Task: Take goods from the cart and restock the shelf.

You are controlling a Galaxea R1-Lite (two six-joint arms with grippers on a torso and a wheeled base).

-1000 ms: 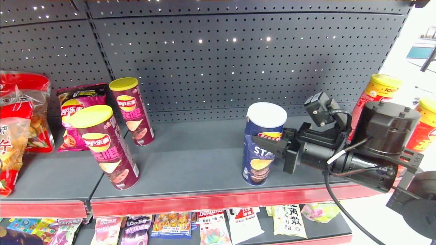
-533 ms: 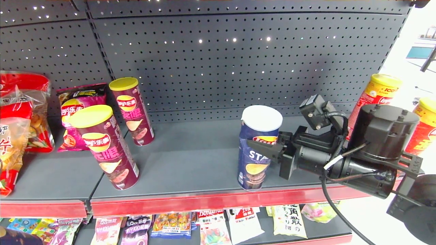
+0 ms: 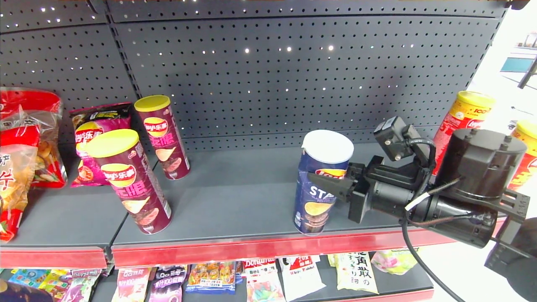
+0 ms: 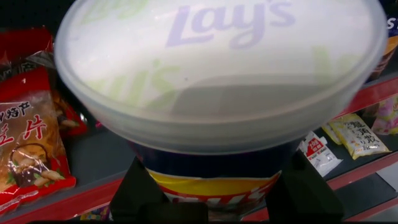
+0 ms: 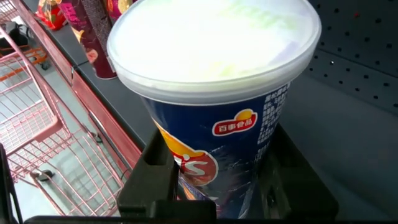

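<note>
Right tool [image 3: 329, 182] comes in sideways from the robot's right, jaws closed on the upper body of the blue can [image 3: 312, 207]. The can's long axis is near vertical, white lid [image 3: 328, 146] up. Its base is at the shelf [image 3: 235, 197] deck, just behind the red front lip [image 3: 251, 247]; touching or a hair off, can't tell. Open deck to its left, btw it & the purple cans [image 3: 126, 180]. Left tool [image 4: 217, 196] grips a 2nd can [image 4: 217, 93], lid toward its cam. Next, I'd judge: settle it flat, let go.
</note>
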